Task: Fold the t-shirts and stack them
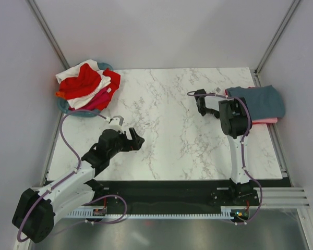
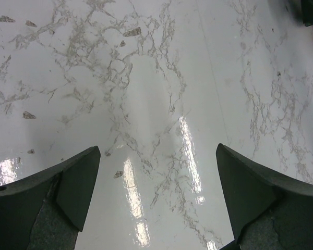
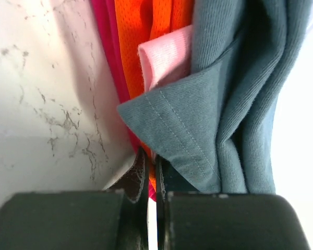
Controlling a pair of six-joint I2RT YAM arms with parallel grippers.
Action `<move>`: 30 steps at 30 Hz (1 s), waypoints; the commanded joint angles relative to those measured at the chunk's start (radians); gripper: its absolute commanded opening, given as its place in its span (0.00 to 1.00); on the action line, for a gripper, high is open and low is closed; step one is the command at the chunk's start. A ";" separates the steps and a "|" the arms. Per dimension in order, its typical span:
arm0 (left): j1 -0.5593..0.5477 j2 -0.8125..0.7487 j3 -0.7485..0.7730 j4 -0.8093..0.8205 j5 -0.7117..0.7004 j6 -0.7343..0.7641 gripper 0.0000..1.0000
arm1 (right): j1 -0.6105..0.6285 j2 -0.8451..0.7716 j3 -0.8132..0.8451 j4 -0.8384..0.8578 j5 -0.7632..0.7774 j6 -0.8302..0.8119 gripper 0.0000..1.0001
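Note:
A folded stack of t-shirts lies at the table's right edge, with a slate blue-grey shirt on top and a pink one showing beneath it. In the right wrist view the stack's side shows magenta, orange-red, pink and blue-grey layers. My right gripper is shut on the orange-red and magenta cloth at the stack's left edge. Unfolded red and white t-shirts are heaped at the back left. My left gripper hovers open over bare marble, holding nothing.
The heap sits in a round teal basket at the table's back left corner. Grey walls close in the table on three sides. A metal rail with cables runs along the near edge by the arm bases.

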 commanded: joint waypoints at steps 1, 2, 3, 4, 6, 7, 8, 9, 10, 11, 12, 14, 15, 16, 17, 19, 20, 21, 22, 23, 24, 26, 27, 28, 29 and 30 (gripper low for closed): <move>0.006 0.005 -0.001 0.052 -0.019 0.046 1.00 | 0.013 -0.020 -0.008 0.040 -0.051 0.031 0.00; 0.006 0.007 -0.001 0.052 -0.019 0.046 1.00 | 0.022 -0.031 -0.013 0.042 -0.053 0.034 0.00; 0.006 0.005 -0.001 0.052 -0.019 0.046 1.00 | 0.042 -0.040 -0.018 0.043 -0.059 0.037 0.00; 0.006 0.004 -0.001 0.052 -0.021 0.046 1.00 | 0.052 -0.058 -0.024 0.045 -0.065 0.039 0.00; 0.006 0.005 -0.001 0.052 -0.022 0.046 1.00 | 0.077 -0.072 -0.028 0.045 -0.077 0.042 0.00; 0.006 0.005 -0.001 0.052 -0.024 0.046 1.00 | 0.087 -0.085 -0.030 0.037 -0.080 0.050 0.00; 0.006 0.004 -0.002 0.052 -0.024 0.046 1.00 | 0.093 -0.088 -0.029 0.033 -0.100 0.056 0.00; 0.006 0.004 -0.002 0.052 -0.024 0.046 1.00 | 0.110 -0.092 -0.022 0.026 -0.110 0.062 0.00; 0.006 0.004 -0.002 0.052 -0.024 0.046 1.00 | 0.117 -0.095 -0.019 0.016 -0.114 0.073 0.00; 0.006 0.004 -0.002 0.052 -0.024 0.046 1.00 | 0.139 -0.095 -0.018 0.013 -0.117 0.079 0.00; 0.006 0.004 -0.002 0.052 -0.024 0.046 1.00 | 0.150 -0.095 -0.012 0.005 -0.116 0.085 0.00; 0.006 0.002 -0.002 0.052 -0.024 0.048 1.00 | 0.168 -0.091 -0.005 -0.012 -0.125 0.102 0.00; 0.006 -0.001 -0.001 0.052 -0.025 0.048 1.00 | 0.185 -0.091 -0.001 -0.017 -0.125 0.108 0.00; 0.006 -0.004 -0.004 0.052 -0.027 0.048 1.00 | 0.190 -0.092 -0.001 -0.023 -0.127 0.112 0.00; 0.006 -0.004 -0.004 0.052 -0.025 0.048 1.00 | 0.196 -0.091 -0.002 -0.026 -0.128 0.122 0.00; 0.006 -0.009 -0.007 0.052 -0.027 0.048 1.00 | 0.199 -0.098 -0.002 -0.032 -0.149 0.131 0.00; 0.006 -0.012 -0.008 0.052 -0.027 0.048 1.00 | 0.197 -0.102 -0.002 -0.037 -0.154 0.135 0.14; 0.006 -0.012 -0.010 0.052 -0.027 0.048 1.00 | 0.202 -0.106 -0.005 -0.038 -0.159 0.140 0.27; 0.006 -0.015 -0.010 0.052 -0.027 0.049 1.00 | 0.208 -0.121 -0.009 -0.038 -0.182 0.140 0.38; 0.006 -0.016 -0.010 0.052 -0.025 0.048 1.00 | 0.216 -0.134 -0.015 -0.038 -0.194 0.139 0.50; 0.006 -0.019 -0.011 0.052 -0.024 0.049 1.00 | 0.237 -0.149 -0.028 -0.034 -0.209 0.142 0.54; 0.006 -0.019 -0.010 0.052 -0.018 0.051 1.00 | 0.269 -0.210 -0.054 -0.004 -0.303 0.143 0.62; 0.006 -0.019 -0.010 0.052 -0.015 0.053 1.00 | 0.313 -0.258 -0.080 0.005 -0.338 0.151 0.64; 0.006 -0.022 -0.010 0.052 -0.013 0.054 1.00 | 0.343 -0.279 -0.096 0.037 -0.370 0.158 0.65; 0.006 -0.025 -0.011 0.052 -0.013 0.056 1.00 | 0.372 -0.299 -0.113 0.049 -0.414 0.166 0.66; 0.006 -0.027 -0.013 0.052 -0.013 0.056 1.00 | 0.431 -0.334 -0.136 0.060 -0.429 0.175 0.66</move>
